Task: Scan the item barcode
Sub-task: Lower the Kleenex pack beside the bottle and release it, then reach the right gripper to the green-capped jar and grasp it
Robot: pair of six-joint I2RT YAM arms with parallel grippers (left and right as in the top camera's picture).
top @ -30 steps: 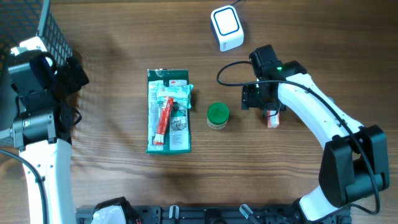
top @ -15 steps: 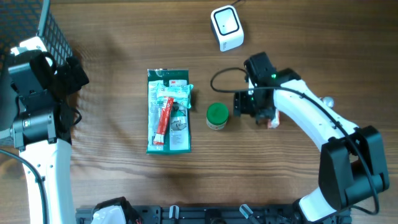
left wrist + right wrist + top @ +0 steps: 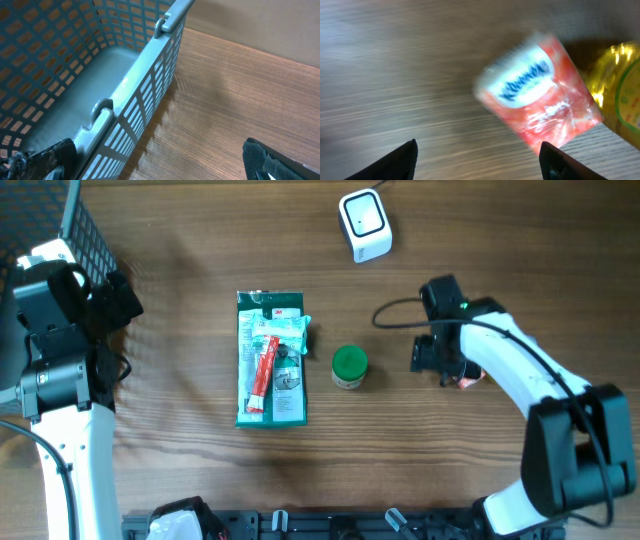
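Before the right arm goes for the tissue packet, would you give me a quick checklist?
1. Right gripper open: ok.
2. Tissue packet centred between its fingers: not ok, offset to one side.
3. Barcode visible: cannot tell, picture blurred.
4. Yellow item clear of packet: not ok, right beside it.
5. Scanner unobstructed: ok.
6. Left gripper out of the way: ok, open by the basket.
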